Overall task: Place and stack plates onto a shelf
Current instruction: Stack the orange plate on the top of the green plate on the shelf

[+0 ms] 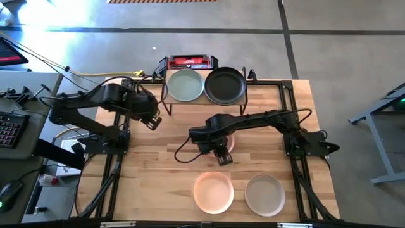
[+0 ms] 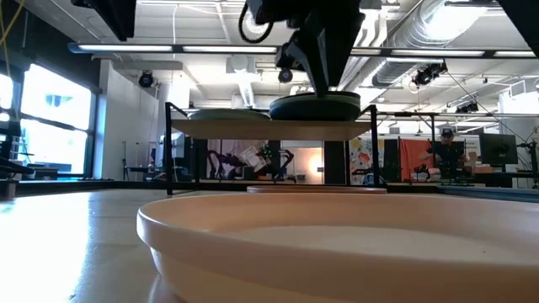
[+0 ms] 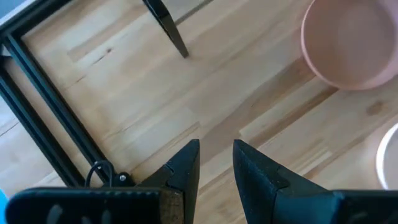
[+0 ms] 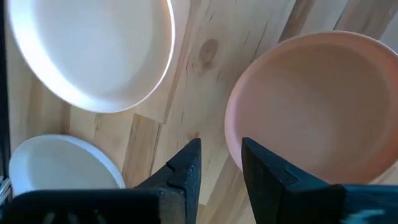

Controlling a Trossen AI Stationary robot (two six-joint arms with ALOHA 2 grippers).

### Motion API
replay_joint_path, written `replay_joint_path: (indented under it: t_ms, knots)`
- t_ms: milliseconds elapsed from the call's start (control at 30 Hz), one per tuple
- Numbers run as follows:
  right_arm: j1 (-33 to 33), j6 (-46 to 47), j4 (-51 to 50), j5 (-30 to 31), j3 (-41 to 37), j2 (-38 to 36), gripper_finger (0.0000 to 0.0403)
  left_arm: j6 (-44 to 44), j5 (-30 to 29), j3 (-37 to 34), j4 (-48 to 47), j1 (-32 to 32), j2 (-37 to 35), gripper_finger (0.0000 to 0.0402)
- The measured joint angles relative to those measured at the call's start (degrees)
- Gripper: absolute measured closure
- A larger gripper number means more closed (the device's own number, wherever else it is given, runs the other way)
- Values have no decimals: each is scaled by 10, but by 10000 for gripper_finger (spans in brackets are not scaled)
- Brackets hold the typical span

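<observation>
- The shelf (image 1: 205, 100) is running its long side left to right at the table's (image 1: 158, 164) far edge, carrying a pale green plate (image 1: 185, 85) and a black plate (image 1: 224, 85) side by side.
- The right gripper (image 1: 221, 156) is hovering before the shelf over a peach-pink plate (image 4: 323, 106), fingers slightly parted, pinching nothing.
- No view is showing that plate whole.
- The left gripper (image 3: 216, 163) is waiting left of the shelf, fingers narrowly apart, empty.
- Another peach-pink plate (image 1: 213, 191) and a beige plate (image 1: 264, 194) are lying flat, nearer than the shelf.

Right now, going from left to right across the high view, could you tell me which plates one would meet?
Pale green plate on the shelf → peach-pink plate at the near edge → peach-pink plate under the right gripper → black plate on the shelf → beige plate at the near edge.
</observation>
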Motion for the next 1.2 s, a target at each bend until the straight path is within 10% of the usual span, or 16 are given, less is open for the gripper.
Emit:
replay_joint_path:
  t_ms: [1200]
  knots:
    - [-6,33,-48,2,0,60,309,-67,-22,-205,37,-70,-149,317]
